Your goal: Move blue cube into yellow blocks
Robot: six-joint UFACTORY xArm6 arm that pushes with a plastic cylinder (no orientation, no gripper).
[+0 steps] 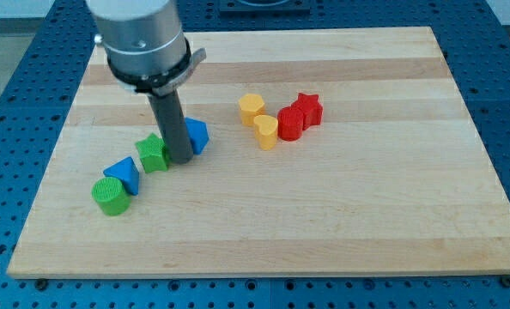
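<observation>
My tip stands on the wooden board, left of centre. It sits between a green star-like block on its left and a blue cube on its right, touching or nearly touching both; the rod hides part of the blue cube. Two yellow blocks lie to the right of the blue cube: a yellow hexagon-like block and a yellow heart-like block just below it. A gap of bare board separates the blue cube from them.
A red cylinder and a red star touch the yellow pair on its right. A blue triangular block and a green cylinder lie at lower left. A blue perforated table surrounds the board.
</observation>
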